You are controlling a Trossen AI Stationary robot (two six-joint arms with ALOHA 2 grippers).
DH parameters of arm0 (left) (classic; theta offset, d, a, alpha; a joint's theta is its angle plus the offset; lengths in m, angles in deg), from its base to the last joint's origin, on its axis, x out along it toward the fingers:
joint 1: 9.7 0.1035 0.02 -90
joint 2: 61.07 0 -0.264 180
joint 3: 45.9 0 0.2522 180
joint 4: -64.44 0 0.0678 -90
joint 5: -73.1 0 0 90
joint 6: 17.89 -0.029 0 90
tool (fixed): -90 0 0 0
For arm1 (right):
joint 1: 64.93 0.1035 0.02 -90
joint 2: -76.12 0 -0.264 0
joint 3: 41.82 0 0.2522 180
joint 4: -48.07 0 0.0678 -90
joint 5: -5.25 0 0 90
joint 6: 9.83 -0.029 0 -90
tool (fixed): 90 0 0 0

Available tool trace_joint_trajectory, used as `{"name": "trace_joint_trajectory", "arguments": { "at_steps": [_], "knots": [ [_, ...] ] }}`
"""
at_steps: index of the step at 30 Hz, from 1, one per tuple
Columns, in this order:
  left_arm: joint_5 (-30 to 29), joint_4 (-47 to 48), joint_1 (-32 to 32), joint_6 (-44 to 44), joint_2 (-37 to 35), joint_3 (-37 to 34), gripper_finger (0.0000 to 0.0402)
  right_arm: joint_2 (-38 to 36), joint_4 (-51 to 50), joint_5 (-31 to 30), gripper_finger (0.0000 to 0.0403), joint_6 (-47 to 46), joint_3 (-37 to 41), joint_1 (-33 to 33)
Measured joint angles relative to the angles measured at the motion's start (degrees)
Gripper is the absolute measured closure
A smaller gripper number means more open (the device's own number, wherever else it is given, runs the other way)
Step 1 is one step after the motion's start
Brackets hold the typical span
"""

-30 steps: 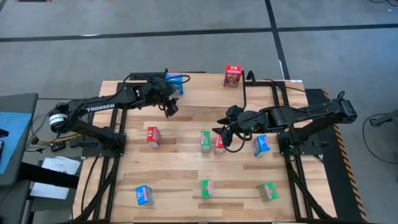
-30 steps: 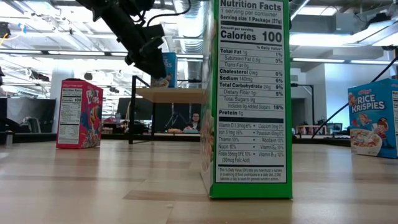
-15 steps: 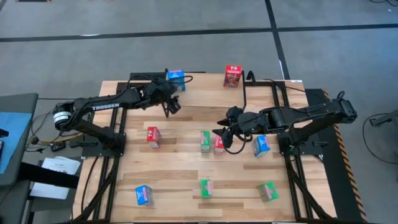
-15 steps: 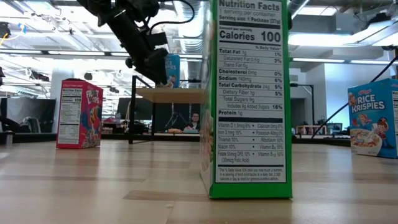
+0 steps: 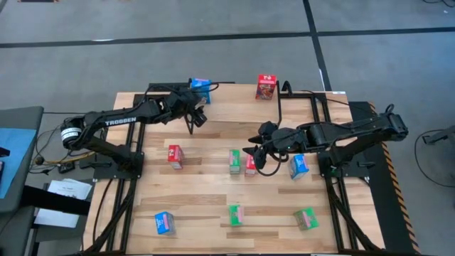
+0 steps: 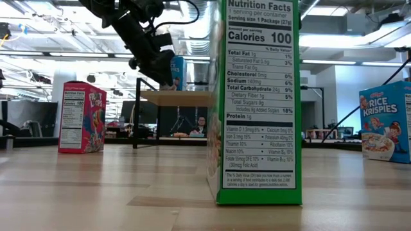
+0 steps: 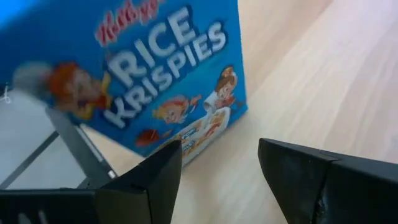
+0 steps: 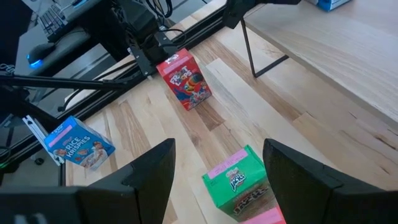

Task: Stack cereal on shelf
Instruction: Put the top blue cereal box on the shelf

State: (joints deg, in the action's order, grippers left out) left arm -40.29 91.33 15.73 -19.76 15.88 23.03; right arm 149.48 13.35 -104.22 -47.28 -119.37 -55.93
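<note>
Wooden tabletop (image 5: 213,192) under both arms, office space behind. Shelf (image 5: 234,103) along the far edge, carrying a blue Rice Krispies box (image 5: 200,88) and a red Froot Loops box (image 5: 265,87), upright and well apart, probably leaving room for more. Left gripper (image 5: 197,121) just short of that blue box, fingers parted with nothing between, apparently after releasing it. Right gripper (image 5: 252,159) open and empty, poised above a red box (image 5: 250,165) beside a green box (image 5: 234,161), likely the next pick. Remaining boxes scattered nearer the front.
</note>
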Motion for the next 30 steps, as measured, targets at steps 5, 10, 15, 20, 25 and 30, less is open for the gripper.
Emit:
{"name": "trace_joint_trajectory", "arguments": {
  "at_steps": [5, 10, 15, 20, 25, 30],
  "knots": [
    [0.11, 1.09, -1.04, 0.41, -0.68, 0.00, 0.0198, 0.00, -0.01, 0.00, 0.0137, 0.00, 0.00, 0.00],
    [0.29, 1.87, -1.50, 3.52, -1.68, 0.02, 0.0198, 0.00, -0.03, 0.01, 0.0137, -0.01, 0.00, 0.00],
    [5.13, 1.52, -1.81, 5.58, -1.22, 0.04, 0.0198, 0.00, -0.03, 0.02, 0.0137, -0.02, 0.00, 0.00],
    [6.13, -1.18, -1.88, 5.99, -0.92, 0.09, 0.0198, 0.00, -0.03, 0.02, 0.0137, -0.02, 0.00, 0.00],
    [4.52, -2.12, -1.69, 6.01, -0.92, 0.09, 0.0198, 0.00, -0.01, 0.00, 0.0137, -0.02, 0.00, 0.00],
    [4.46, -3.20, -0.71, 6.00, -0.92, 0.09, 0.0198, 0.00, -0.01, 0.00, 0.0137, -0.02, 0.00, 0.00]
  ]
}}
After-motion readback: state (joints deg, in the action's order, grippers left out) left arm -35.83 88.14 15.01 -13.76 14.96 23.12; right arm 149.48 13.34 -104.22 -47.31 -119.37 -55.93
